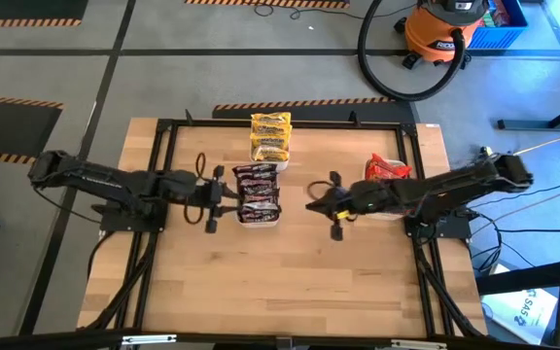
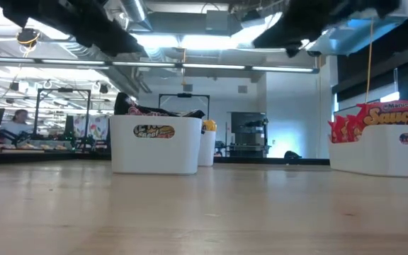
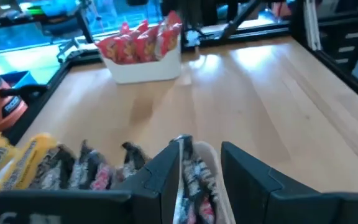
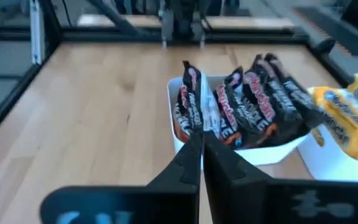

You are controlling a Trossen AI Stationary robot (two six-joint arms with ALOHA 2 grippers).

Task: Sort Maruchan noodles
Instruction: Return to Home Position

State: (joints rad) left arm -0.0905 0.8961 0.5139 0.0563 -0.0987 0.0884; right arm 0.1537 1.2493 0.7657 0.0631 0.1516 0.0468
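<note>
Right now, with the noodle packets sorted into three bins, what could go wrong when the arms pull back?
1. The left gripper is open close to the dark packets, which stand above the rim of their white bin; a finger might snag one or shove the bin.
2. The right arm reaches across above the red packets, which also stick up; dipping could catch them. The right gripper is shut and empty.

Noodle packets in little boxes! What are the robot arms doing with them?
The robot sorts noodle packets by colour. The dark packets sit in one white bin, the yellow packets in another, the red packets in a third. Both hands are empty: the left hand hangs open beside the dark packets, the right hand shut above the table.
</note>
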